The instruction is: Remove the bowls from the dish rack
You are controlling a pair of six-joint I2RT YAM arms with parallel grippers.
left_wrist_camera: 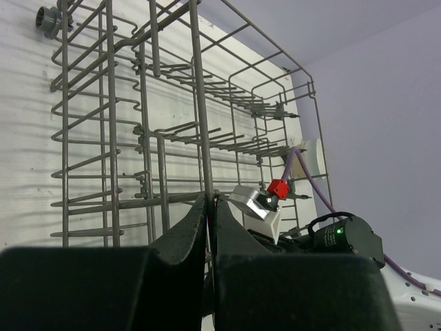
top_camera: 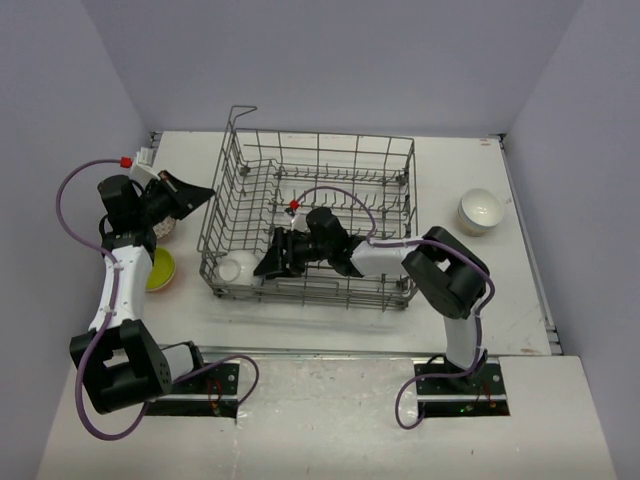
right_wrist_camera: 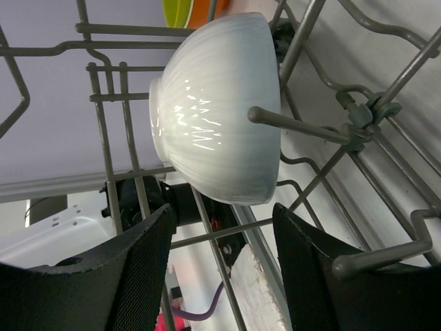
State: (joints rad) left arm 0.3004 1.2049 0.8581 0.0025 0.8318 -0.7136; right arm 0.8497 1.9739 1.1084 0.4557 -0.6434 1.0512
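Grey wire rack (top_camera: 380, 180) stands mid-table, well back from the near edge of the table (top_camera: 320, 325). In the top view one white bowl (top_camera: 240, 268) sits in the rack's near-left corner. The right gripper (top_camera: 275, 262) reaches in over the near-right side and points at it. At least three more bowls sit outside the rack: a white one (top_camera: 479, 210) near the right edge, and a green one and a patterned one near the left edge. The left gripper (top_camera: 200, 193) is at the rack's left wall, probably to steady the rack during the pick. In the left wrist view the left gripper (left_wrist_camera: 210, 203) is fully closed, with its tips meeting at an upright wire of the rack (left_wrist_camera: 110, 138). Whether that wire is pinched cannot be told. In the right wrist view the bowl (right_wrist_camera: 217, 103) rests on its side among the tines (right_wrist_camera: 303, 127), foot toward the left of the picture. The right gripper (right_wrist_camera: 220, 214) is parted much narrower than the bowl and holds nothing. Its fingers (right_wrist_camera: 138, 269) are short of the rim, apparently lined up for a grasp. Judged from this, one bowl remains to unload.
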